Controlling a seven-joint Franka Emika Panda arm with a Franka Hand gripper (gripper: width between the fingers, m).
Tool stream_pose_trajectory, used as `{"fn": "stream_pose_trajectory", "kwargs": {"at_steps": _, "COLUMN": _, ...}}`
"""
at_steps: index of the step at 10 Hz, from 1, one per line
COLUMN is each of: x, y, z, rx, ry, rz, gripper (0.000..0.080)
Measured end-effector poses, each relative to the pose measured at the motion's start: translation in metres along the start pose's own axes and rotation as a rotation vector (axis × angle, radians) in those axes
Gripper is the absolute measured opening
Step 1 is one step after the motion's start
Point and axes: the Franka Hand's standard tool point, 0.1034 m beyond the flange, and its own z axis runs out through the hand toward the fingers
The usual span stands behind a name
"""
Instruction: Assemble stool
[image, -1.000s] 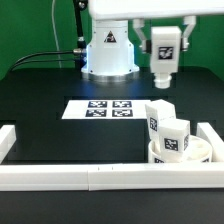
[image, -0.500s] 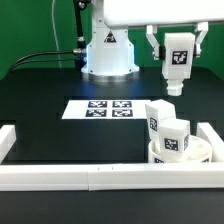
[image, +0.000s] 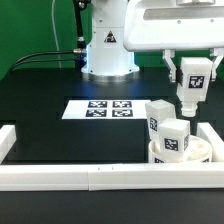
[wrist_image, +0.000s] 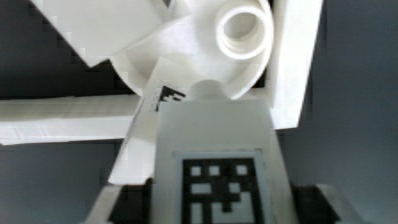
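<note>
My gripper (image: 192, 72) is shut on a white stool leg (image: 188, 98), gripping its tagged blocky end. It holds the leg upright in the air at the exterior view's right, above and behind the seat. The round white seat (image: 203, 153) lies at the front right corner, with two tagged legs (image: 174, 136) standing in it. In the wrist view the held leg (wrist_image: 221, 120) runs from between the dark pads (wrist_image: 128, 205) out to its round end, with the gripper (wrist_image: 221, 208) closed on both sides of its tag. White stool parts lie blurred behind it.
The marker board (image: 100, 108) lies flat mid-table. Long white rails run along the front (image: 90, 176), the left (image: 8, 140) and the right (image: 213, 130). The robot's base (image: 107, 55) stands at the back.
My gripper has carried the leg toward the exterior view's right and slightly lower, from near the base to above the seat area. The seat and its legs have not moved.
</note>
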Motion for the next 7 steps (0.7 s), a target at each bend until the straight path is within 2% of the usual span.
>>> {"fn": "stream_pose_trajectory", "kwargs": {"at_steps": 2, "x": -0.001, "y": 0.000, "z": 0.002, "rx": -0.001, "ry": -0.003, "rz": 0.000, "gripper": 0.0330}}
{"fn": "stream_pose_trajectory", "kwargs": {"at_steps": 4, "x": -0.002, "y": -0.008, "z": 0.017, "rx": -0.009, "ry": -0.009, "rz": -0.004, "gripper": 0.0330}}
{"fn": "stream_pose_trajectory", "kwargs": {"at_steps": 7, "x": -0.005, "y": -0.013, "z": 0.029, "rx": -0.014, "ry": -0.017, "rz": -0.014, "gripper": 0.0330}}
